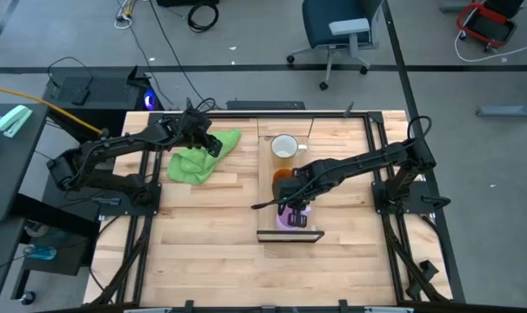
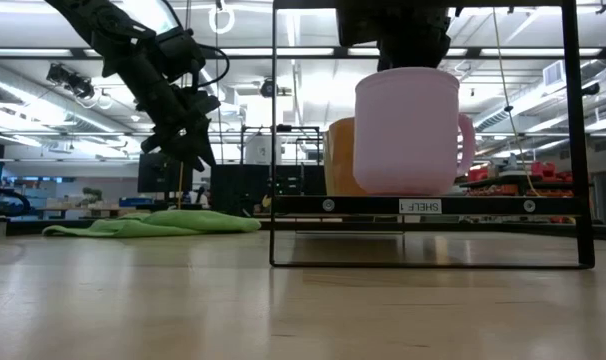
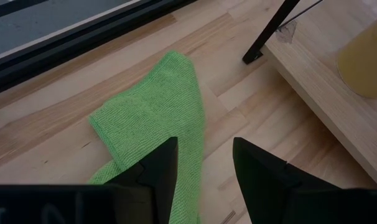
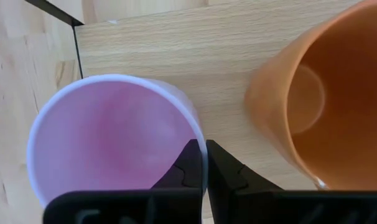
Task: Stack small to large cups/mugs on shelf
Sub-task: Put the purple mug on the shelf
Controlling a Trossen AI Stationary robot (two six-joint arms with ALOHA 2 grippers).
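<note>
We are seeing a matt, smooth light purple mug point(image 4: 114, 140) and orange mug point(image 4: 328, 93), plastic-looking, on the shelf point(image 4: 176, 43) of pale, fine-grained wood with a thin black metal frame point(image 2: 573, 130). The green cloth point(image 3: 157, 106) is looking nubby against the planked wooden bench point(image 1: 211, 243).

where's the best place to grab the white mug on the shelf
Likely the rim, coming straight down: the white mug stands upright on the shelf, mouth open to the top. Pinch the wall away from its handle, one finger inside, as the right gripper pinches the purple mug.
</note>
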